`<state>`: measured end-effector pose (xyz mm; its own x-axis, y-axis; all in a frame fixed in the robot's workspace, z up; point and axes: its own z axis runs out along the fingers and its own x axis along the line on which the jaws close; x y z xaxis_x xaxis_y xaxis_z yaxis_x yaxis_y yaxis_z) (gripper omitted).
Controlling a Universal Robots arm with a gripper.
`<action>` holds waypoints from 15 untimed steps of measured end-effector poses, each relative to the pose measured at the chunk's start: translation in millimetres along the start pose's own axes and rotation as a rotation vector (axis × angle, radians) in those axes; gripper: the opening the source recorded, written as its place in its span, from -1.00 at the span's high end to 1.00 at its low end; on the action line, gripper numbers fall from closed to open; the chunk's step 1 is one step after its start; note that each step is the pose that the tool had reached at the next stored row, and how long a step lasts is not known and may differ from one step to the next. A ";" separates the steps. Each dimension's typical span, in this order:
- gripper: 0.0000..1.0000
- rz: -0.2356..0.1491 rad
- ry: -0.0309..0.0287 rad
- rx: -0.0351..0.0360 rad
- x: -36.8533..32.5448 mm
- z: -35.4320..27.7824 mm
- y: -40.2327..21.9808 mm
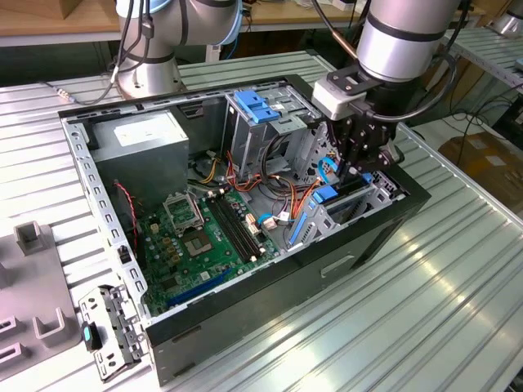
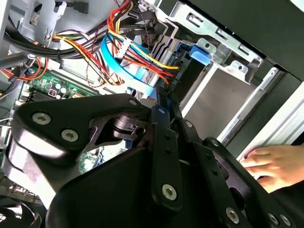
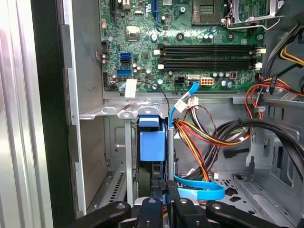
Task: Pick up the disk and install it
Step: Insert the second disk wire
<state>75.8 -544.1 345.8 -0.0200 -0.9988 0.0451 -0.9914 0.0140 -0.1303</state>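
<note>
Install step: hand (image 1: 357, 167) low in the case's (image 1: 245, 322) right bay, fingers narrow on the disk's (image 3: 153, 142) edge. Seating calls for a straight push.

- I see a ribbed metal table (image 1: 425, 294), evenly lit.
- I see a wooden bench (image 1: 49, 18) along its far edge.
- I see cardboard boxes (image 1: 486, 159) past its right edge.
</note>
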 end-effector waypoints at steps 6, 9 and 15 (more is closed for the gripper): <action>0.68 0.000 0.0002 -0.0001 1.4 4.8 0.6; 0.68 0.000 -0.0002 0.0000 1.5 5.2 0.6; 0.53 0.000 -0.0001 0.0001 2.0 -5.2 -0.8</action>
<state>75.8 -545.9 351.2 -0.0200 -0.9988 0.0451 -0.9914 0.0140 -0.1303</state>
